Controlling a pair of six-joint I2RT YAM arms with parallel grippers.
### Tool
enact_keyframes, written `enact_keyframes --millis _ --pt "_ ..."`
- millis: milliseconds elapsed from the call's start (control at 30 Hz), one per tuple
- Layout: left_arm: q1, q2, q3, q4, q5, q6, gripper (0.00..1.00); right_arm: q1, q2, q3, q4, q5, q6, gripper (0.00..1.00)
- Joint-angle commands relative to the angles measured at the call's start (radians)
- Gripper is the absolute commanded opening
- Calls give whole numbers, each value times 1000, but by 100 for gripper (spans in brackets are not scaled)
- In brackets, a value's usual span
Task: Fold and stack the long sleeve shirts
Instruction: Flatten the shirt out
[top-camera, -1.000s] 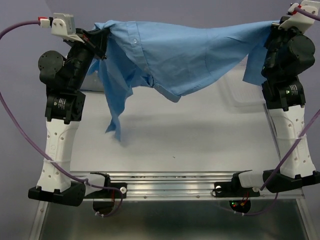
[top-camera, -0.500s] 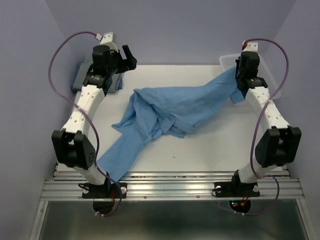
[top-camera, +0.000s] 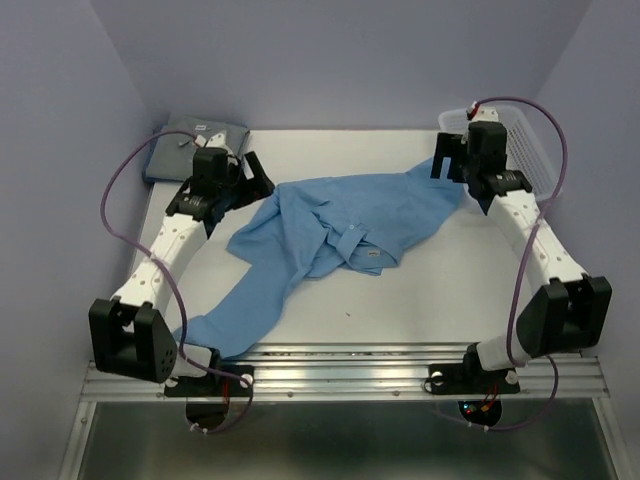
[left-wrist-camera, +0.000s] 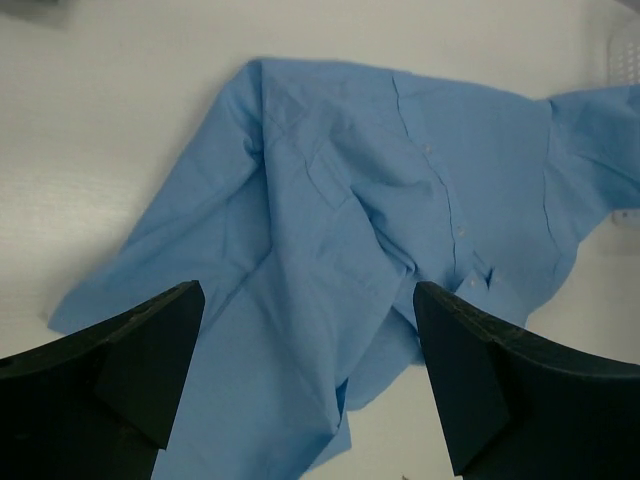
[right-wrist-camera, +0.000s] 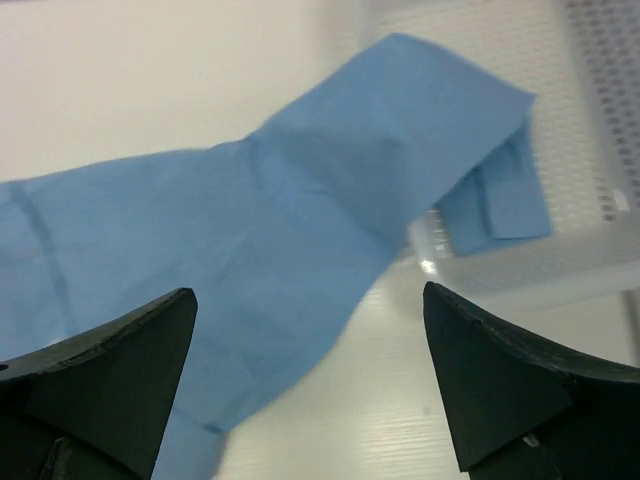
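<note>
The light sky-blue long sleeve shirt (top-camera: 350, 215) lies loosely spread and rumpled across the table, one sleeve trailing toward the near left edge. Its button placket shows in the left wrist view (left-wrist-camera: 400, 190). Its right end (right-wrist-camera: 330, 190) lies over the basket's rim. My left gripper (top-camera: 255, 178) (left-wrist-camera: 305, 295) hovers open over the shirt's left shoulder, nothing between the fingers. My right gripper (top-camera: 440, 168) (right-wrist-camera: 308, 295) hovers open over the shirt's right end, also empty. The duller grey-blue shirt (top-camera: 195, 138) with a white neck label lies folded at the back left corner.
A white plastic mesh basket (top-camera: 525, 145) (right-wrist-camera: 600, 110) stands at the back right corner, just behind my right gripper. Purple walls close in the table on three sides. The arm bases sit on the metal rail (top-camera: 340, 370) at the near edge.
Both grippers opened and let go of the light blue shirt, which was stretched in the air between them. It dropped onto the table. Both arms came down.
</note>
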Motion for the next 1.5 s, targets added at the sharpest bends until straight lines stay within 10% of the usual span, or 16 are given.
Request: enact_keyframes --millis 0,300,633,733,867,1167,1233,1267,1300,1467 --pt "-57 -147 -193 -47 31 -62 99 54 -135 -189 106 -242 113 100" --pt "-360 -333 -508 -47 72 -153 99 54 -221 -490 178 -400 296 100" --pt "-456 -81 -509 -100 -159 -226 98 54 -80 -555 244 -518 373 100" --pt "-460 -26 -474 -125 -204 -213 78 54 -46 -572 278 -560 397 100" --pt "-460 -3 -407 -172 -285 -223 0 54 -14 -614 314 -606 406 100" --pt "-462 -156 -270 -286 -396 -235 0 109 101 -631 486 -712 452 99" --pt "-460 -181 -249 -303 -429 -233 0 109 143 -615 546 -748 486 66" --pt "-460 -206 -226 -309 -442 -226 0 109 149 -608 610 -756 503 24" --pt "-460 -219 -215 -311 -452 -223 0 109 141 -599 632 -750 512 12" --pt "-460 -306 -75 -366 -576 -220 0 109 -52 -475 574 -591 434 1"
